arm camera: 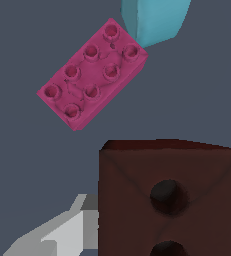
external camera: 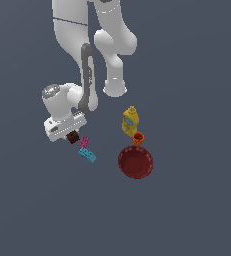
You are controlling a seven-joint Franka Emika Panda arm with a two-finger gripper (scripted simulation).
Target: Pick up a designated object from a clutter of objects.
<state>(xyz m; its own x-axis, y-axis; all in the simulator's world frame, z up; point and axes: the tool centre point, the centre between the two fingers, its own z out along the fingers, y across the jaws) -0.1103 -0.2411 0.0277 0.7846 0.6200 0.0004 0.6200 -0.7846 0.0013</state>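
Left of center in the exterior view, the arm is reaching down from the top of the frame and bending toward the left, with its wrist tilted so the gripper is sitting right at the brown brick. So the key thing: the brick isn't off to one side of the gripper, it's right at the fingertips, poking out from under the hand toward lower right.

Going by the wrist view, the brick is filling the lower right of the frame, super close to the camera, two dark holes facing it. One light grey finger is showing just beside its edge at lower left; the other finger is out of sight. Honestly can't tell whether the fingers are clamping it yet or just straddling it, or whether it's off the floor.

Neighbours are tight: the pink brick is lying just beside it, the cyan brick a bit further toward lower right. I'd guess a straight-up lift is needed to avoid dragging the pink one.
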